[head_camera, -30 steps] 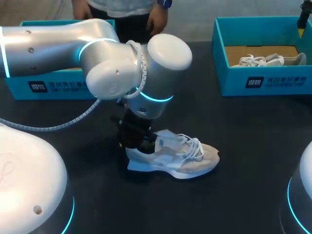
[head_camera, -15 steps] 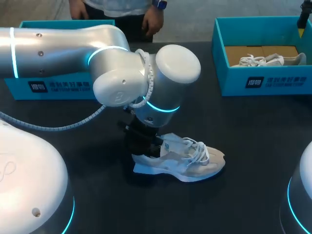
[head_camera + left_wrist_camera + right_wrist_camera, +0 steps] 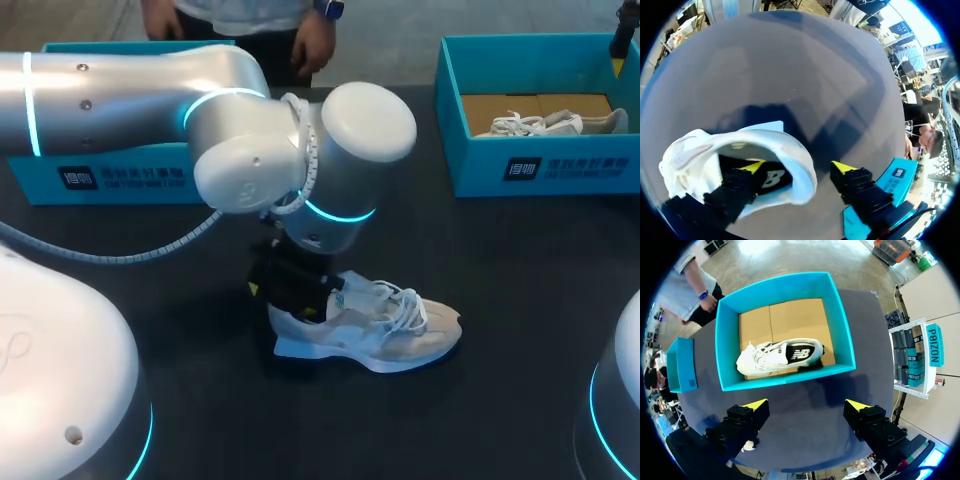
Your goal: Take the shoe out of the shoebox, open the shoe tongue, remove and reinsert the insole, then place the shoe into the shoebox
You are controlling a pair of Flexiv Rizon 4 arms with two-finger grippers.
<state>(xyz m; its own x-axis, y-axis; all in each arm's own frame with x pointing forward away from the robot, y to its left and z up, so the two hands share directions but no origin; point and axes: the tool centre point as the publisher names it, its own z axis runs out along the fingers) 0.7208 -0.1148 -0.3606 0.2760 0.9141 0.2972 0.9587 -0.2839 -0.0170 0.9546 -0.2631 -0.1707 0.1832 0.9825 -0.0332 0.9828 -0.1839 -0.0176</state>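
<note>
Left pincer [image 3: 798,167]: wide, one finger inside the heel of the shoe [image 3: 390,335], the other outside, clear of it.
Shoe: upright on the bench [image 3: 520,300], lower centre.
Right pincer [image 3: 807,404]: wide, above the shoebox [image 3: 727,340].

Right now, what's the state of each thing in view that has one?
Left gripper: open, one finger inside the table shoe at its heel opening, the other outside.
Right gripper: open, empty, over the right shoebox.
Table shoe: out of the box, upright on its sole, laced.
Right shoebox: lid off, holds the second shoe.
Second shoe: upright on its sole in that box.
</note>
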